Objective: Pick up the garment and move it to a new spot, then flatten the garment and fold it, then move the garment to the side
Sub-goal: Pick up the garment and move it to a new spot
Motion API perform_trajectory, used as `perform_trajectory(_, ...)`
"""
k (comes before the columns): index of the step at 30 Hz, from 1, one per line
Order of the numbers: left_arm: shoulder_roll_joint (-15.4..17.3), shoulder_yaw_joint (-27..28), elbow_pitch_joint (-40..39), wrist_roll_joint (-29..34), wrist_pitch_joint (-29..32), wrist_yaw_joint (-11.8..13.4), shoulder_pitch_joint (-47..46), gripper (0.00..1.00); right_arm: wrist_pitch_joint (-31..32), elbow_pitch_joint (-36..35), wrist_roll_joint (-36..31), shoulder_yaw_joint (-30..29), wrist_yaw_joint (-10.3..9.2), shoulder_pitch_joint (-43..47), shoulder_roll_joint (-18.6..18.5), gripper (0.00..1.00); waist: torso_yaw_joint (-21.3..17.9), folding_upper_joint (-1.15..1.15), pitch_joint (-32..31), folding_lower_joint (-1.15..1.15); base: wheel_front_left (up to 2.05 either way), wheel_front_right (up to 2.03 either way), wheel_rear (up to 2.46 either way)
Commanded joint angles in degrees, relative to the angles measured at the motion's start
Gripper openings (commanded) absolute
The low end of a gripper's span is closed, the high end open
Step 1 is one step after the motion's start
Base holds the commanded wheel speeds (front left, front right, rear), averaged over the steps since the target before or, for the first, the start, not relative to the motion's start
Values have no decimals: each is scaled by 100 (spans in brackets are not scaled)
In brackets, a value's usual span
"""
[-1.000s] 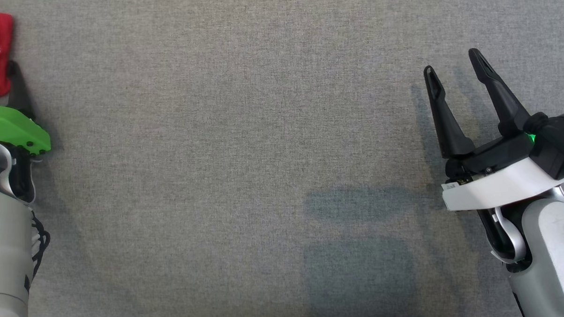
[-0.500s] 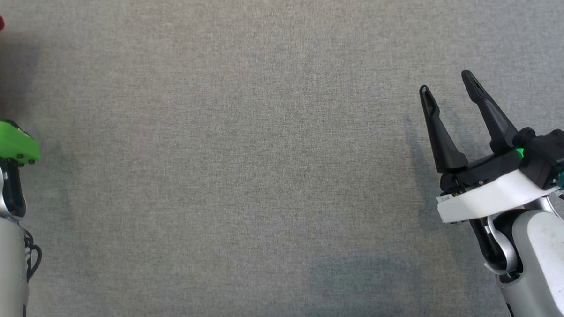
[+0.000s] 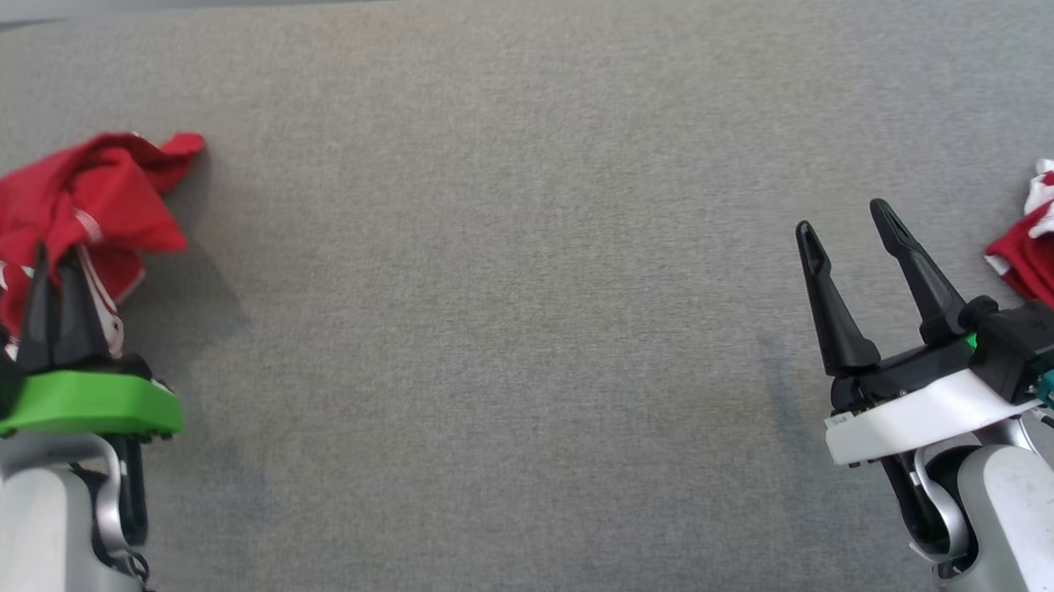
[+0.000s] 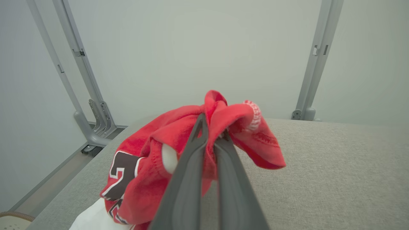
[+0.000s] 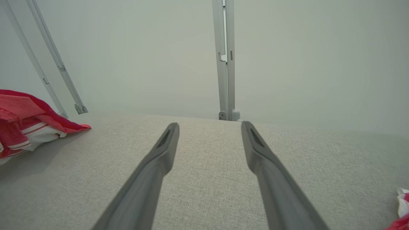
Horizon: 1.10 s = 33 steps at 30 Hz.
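We're looking at a lab or test cell here: one broad table (image 3: 521, 112) covered in grey fabric, plain pale walls (image 4: 191, 48) close behind it, and grey metal frame posts (image 4: 314, 67) standing just past the table's far edge, slanted struts (image 4: 80, 73) beside them.

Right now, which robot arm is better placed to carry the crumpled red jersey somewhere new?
Probably left. The left gripper is shut on the crumpled red jersey. The right gripper is open over the grey fabric table, apart from it.

Two red garments: left garment (image 3: 94, 188), right garment (image 3: 1041, 259). One grey table (image 3: 525, 243).
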Motion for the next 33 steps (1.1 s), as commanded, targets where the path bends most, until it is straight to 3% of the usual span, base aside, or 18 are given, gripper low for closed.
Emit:
perform_trajectory(1,-25,-49,-263,75,73,69,206,0,-14,2,-13,-18,-4,95,6,100,-291,0,-286,0,0,0,0)
perform_trajectory(8,-198,-486,-1369,209,599,201,844,0,-10,-10,29,-5,-4,212,37,100,-814,0,-369,0,0,0,0)
perform_trajectory(13,-339,-1034,-1726,353,953,50,836,0,-31,-18,10,2,-4,190,68,100,-1305,0,-277,0,0,0,0)
perform_trajectory(23,-862,-2200,-1109,525,1337,-488,198,0,-174,57,66,-13,-4,147,228,100,-2213,0,131,0,0,0,0)
perform_trajectory(28,-1094,-2708,-494,536,1325,-710,-102,0,-286,155,106,-26,-4,128,324,100,-2461,0,349,0,0,0,0)
perform_trajectory(29,-1111,-2755,-367,542,1300,-720,-159,18,-305,176,106,-12,-4,109,345,100,-2498,0,384,0,0,0,0)
perform_trajectory(30,-1137,-2797,-238,531,1277,-737,-214,45,-335,196,111,-3,-4,90,357,100,-2523,0,410,0,0,0,0)
perform_trajectory(31,-1154,-2826,-114,559,1233,-738,-267,100,-344,217,114,2,-4,78,360,100,-2536,0,428,0,0,0,0)
perform_trajectory(33,-1201,-2897,79,536,1130,-762,-336,100,-387,262,121,-6,-4,74,370,100,-2541,0,454,0,0,0,0)
